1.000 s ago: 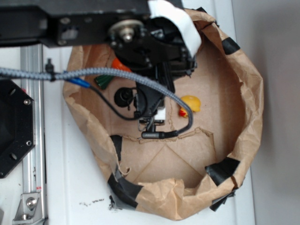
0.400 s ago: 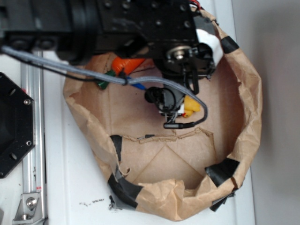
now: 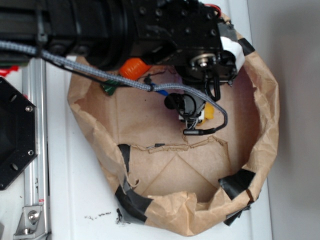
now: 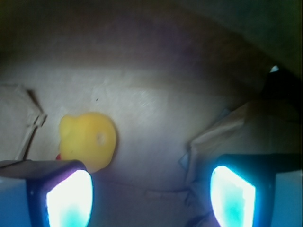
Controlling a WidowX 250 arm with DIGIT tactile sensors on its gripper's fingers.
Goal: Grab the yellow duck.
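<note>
The yellow duck [image 4: 88, 139] lies on the brown paper floor, at the left of the wrist view, just above my left fingertip [image 4: 66, 198]. Only a sliver of the duck [image 3: 210, 113] shows in the exterior view, beside the wrist hardware. My gripper [image 4: 151, 194] is open, its two glowing pads wide apart with bare paper between them; the duck sits ahead of and left of the gap. In the exterior view the gripper [image 3: 195, 112] hangs over the duck inside the bag, fingers hidden by the arm.
A crumpled brown paper bag wall [image 3: 265, 130] with black tape patches rings the work area. An orange carrot [image 3: 134, 67] with green stem lies at the back left, partly under the arm. A paper fold [image 4: 227, 127] rises by the right finger. A metal rail [image 3: 35, 150] runs at left.
The arm has swung right and a little forward, from the middle of the bag to over the duck, which is now almost wholly covered in the exterior view.
</note>
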